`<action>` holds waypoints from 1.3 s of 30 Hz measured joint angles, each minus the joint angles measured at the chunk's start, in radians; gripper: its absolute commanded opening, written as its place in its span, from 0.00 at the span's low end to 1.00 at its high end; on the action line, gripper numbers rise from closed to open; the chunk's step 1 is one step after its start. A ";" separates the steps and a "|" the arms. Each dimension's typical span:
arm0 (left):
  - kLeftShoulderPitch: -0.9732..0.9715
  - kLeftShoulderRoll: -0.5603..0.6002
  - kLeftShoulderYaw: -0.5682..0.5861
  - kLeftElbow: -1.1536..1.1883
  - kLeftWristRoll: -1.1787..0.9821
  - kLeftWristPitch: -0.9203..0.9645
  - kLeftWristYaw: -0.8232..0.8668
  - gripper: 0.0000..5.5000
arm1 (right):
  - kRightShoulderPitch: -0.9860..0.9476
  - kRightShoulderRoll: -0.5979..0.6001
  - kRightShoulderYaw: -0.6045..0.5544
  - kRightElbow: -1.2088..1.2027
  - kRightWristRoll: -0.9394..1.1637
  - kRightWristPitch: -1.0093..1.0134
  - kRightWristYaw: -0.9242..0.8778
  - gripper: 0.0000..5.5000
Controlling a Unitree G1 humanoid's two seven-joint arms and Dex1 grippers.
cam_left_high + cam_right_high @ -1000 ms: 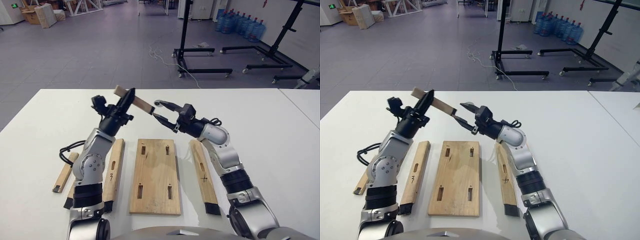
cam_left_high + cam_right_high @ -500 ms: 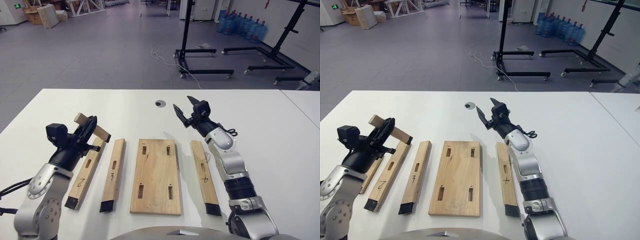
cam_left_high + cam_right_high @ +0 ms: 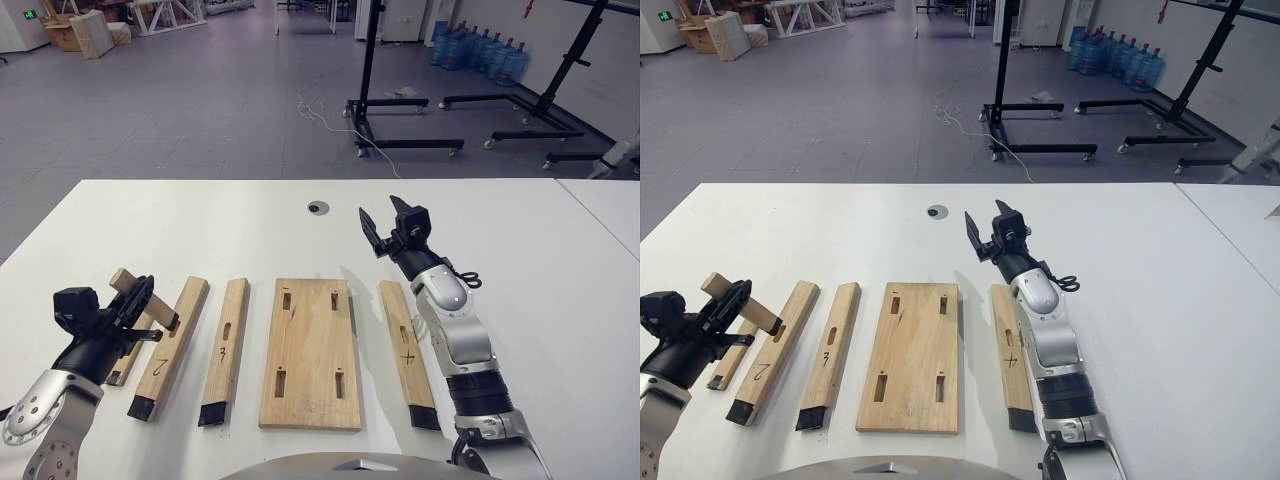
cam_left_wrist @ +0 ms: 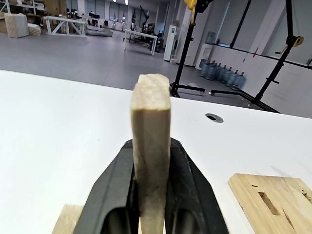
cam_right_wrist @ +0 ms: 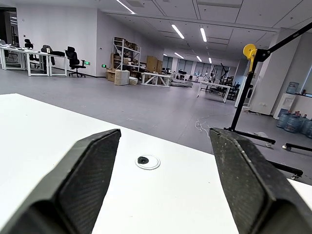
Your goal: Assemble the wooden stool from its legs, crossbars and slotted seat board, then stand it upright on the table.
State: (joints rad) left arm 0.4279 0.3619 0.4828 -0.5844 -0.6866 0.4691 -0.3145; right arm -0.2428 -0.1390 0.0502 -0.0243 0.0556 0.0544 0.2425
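Crossbar (image 3: pixel 125 283) toward left edge of table (image 3: pixel 560 260)

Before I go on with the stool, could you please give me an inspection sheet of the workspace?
Surface: white table with a round grommet hole at the far side.
Job's things: seat board flat in the middle; leg 2 and leg 3 to its left, leg 4 to its right; fourth piece partly hidden under the left arm.
Clutter: nothing seen.
Grippers: left gripper shut on a crossbar; right gripper open, empty, raised above the table.
Cables: white cable on the floor behind.
Surroundings: black stands, water bottles.
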 measured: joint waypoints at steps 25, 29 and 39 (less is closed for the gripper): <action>-0.031 -0.019 -0.036 0.089 0.075 -0.026 0.010 0.07 | 0.021 0.022 0.034 -0.026 -0.004 0.009 0.003 0.60; -0.040 -0.017 -0.036 0.101 0.086 -0.027 0.009 0.07 | 0.031 0.030 0.038 -0.028 -0.004 0.010 0.003 0.60; -0.055 -0.002 -0.070 0.124 0.143 -0.035 0.009 0.07 | 0.037 0.031 0.036 -0.030 -0.004 0.012 0.003 0.60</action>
State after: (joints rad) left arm 0.3729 0.3594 0.4131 -0.4601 -0.5432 0.4342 -0.3054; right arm -0.2055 -0.1075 0.0865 -0.0548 0.0518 0.0664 0.2454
